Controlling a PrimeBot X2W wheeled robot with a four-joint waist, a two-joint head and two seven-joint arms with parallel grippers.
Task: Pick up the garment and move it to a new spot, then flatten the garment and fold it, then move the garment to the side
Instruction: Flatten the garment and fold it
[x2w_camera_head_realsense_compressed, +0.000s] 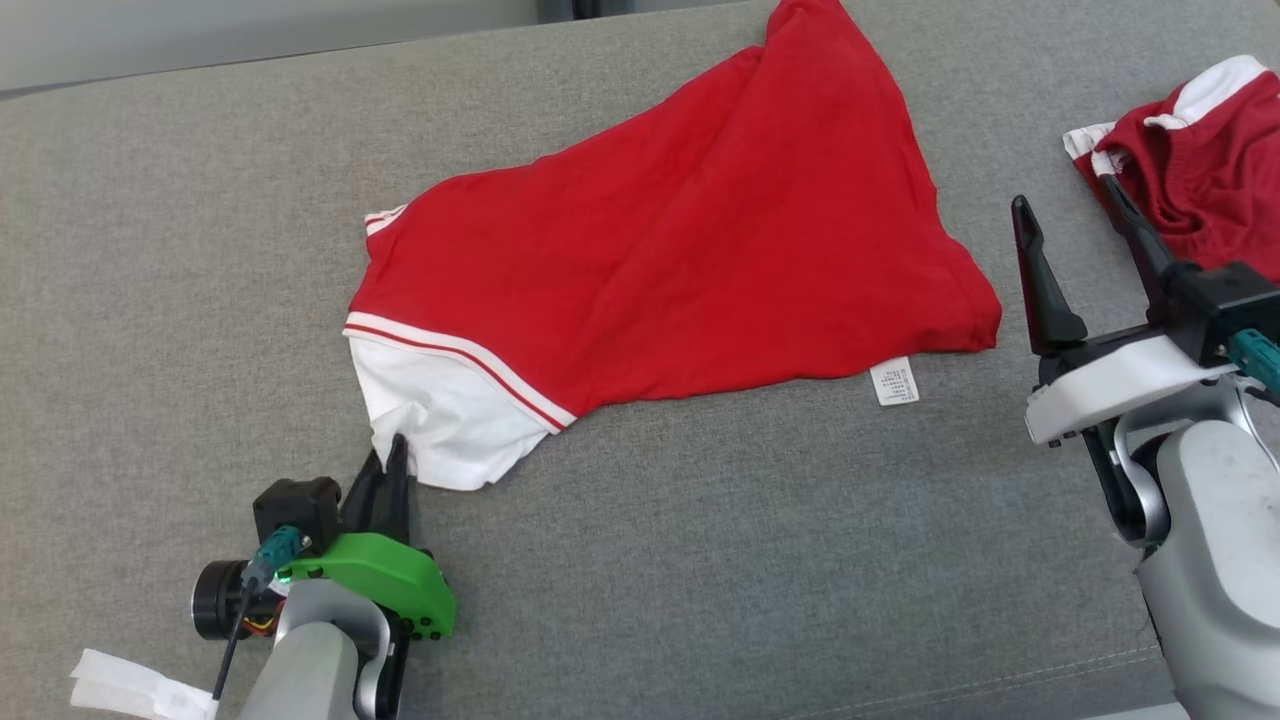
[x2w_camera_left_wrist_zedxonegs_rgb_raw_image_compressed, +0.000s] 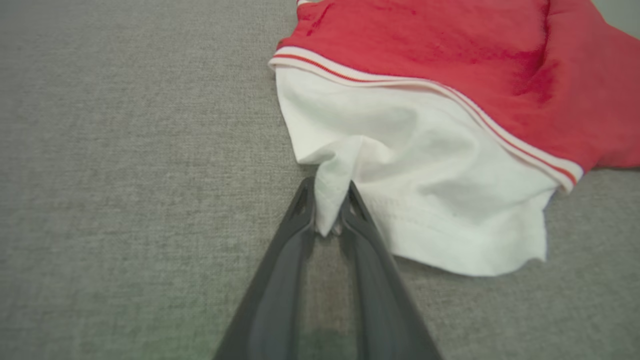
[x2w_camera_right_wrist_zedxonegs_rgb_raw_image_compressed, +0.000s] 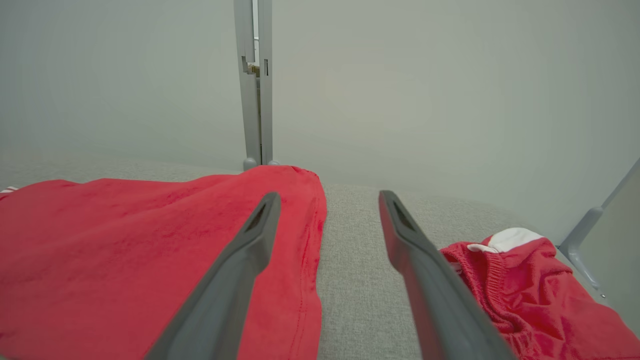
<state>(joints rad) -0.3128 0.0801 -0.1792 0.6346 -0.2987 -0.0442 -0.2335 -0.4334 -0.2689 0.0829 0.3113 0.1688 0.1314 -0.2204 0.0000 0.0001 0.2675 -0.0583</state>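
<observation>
**Head view.** Your red T-shirt (x2w_camera_head_realsense_compressed: 700, 260) lies on the grey cushion (x2w_camera_head_realsense_compressed: 150, 250). It is only partly spread out, and it sits crooked and has some wrinkles. Its white sleeve (x2w_camera_head_realsense_compressed: 440, 410) is at the shirt's near left corner. Your left gripper (x2w_camera_head_realsense_compressed: 395, 450) is right at the edge of that sleeve. Your right gripper (x2w_camera_head_realsense_compressed: 1063, 195) is just past the shirt's right edge. Its jaws are spread wide and hold nothing. A white label (x2w_camera_head_realsense_compressed: 893, 382) pokes out from the shirt's near edge. Some red shorts (x2w_camera_head_realsense_compressed: 1210, 170) lie bunched up farther right of the shirt, not touching it.

**Left wrist view.** Here you can see the grip well. The left jaws are pressed together on a little bunch of white sleeve cloth. The rest of the shirt rests flat on the cushion beyond them.

**Right wrist view.** The two long fingers stand far apart. One hangs over the shirt's right edge and the other is toward the shorts. There is bare cushion between them.

**How far along you are.** Nothing is folded yet. I can't tell whether the shirt is already in its new spot. I think you are just starting, with one corner caught and nothing lifted. You have yet to flatten the shirt, fold it and move it to the side.
</observation>
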